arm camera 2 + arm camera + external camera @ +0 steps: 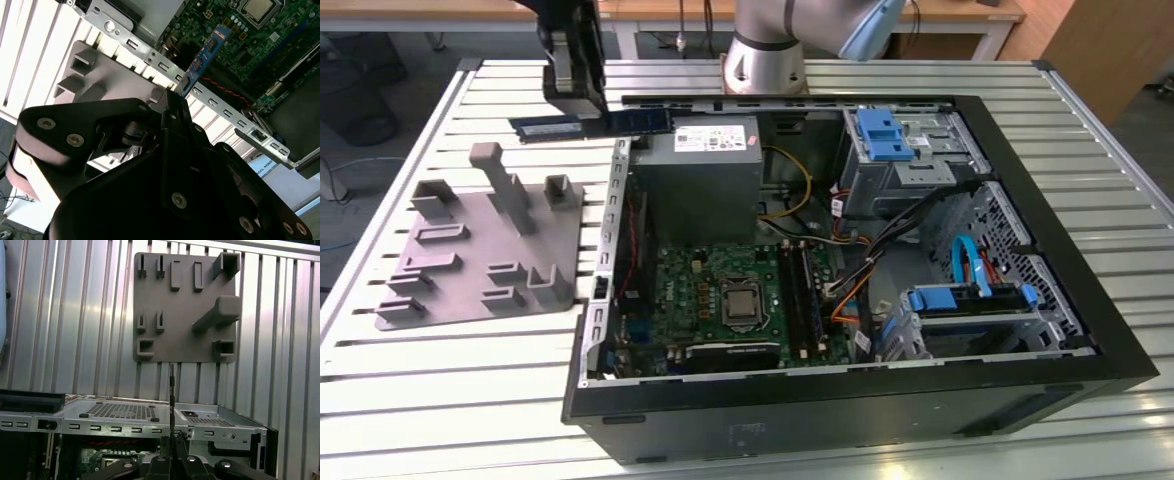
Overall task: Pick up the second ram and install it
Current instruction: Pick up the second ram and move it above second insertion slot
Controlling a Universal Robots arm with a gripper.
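Note:
My gripper (579, 110) hangs over the table at the exterior view's far left, just outside the back corner of the open computer case (1067, 300). It is shut on the second ram (630, 122), a thin blue-green stick held level and on edge, sticking out to both sides of the fingers. In the second wrist view the ram (207, 50) runs out from the gripper (175, 97) as a blue strip. Seen edge-on in the first wrist view, the ram (171, 390) is a thin line rising from the gripper (171, 452). The green motherboard (707, 290) lies on the case floor.
A grey fixture plate (467, 255) with posts and blocks sits on the slatted table at the exterior view's left. The power supply (700, 165) stands in the case close to the gripper. Blue drive latches (881, 135) and cables occupy the case's right side. The arm's base (767, 60) stands behind.

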